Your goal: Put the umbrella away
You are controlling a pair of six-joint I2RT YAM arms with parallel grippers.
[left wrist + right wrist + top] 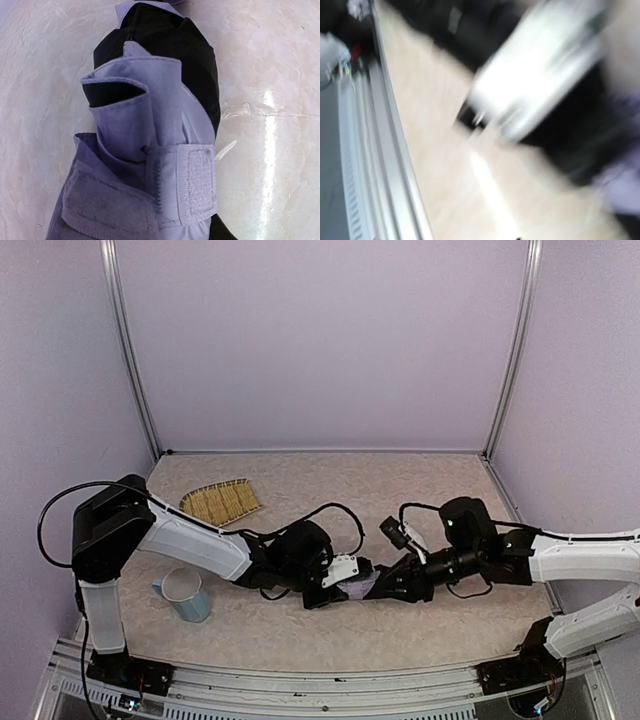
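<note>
The umbrella (358, 587) lies folded on the table between the two arms, only a small lavender patch showing from above. In the left wrist view the umbrella (150, 125) fills the frame: lavender folds over black lining, with a fastening strap (192, 182) across the near end. My left gripper (335, 587) sits at its left end, fingers buried under the fabric, apparently shut on it. My right gripper (398, 587) is above its right end, partly open and opening. The right wrist view is motion-blurred, with a lavender smear (620, 192) at its right edge.
A woven straw fan (222, 502) lies at the back left of the table. A pale blue cup (187, 595) stands near the left arm's base. A metal rail (380, 150) runs along the table's near edge. Walls close in the back and both sides.
</note>
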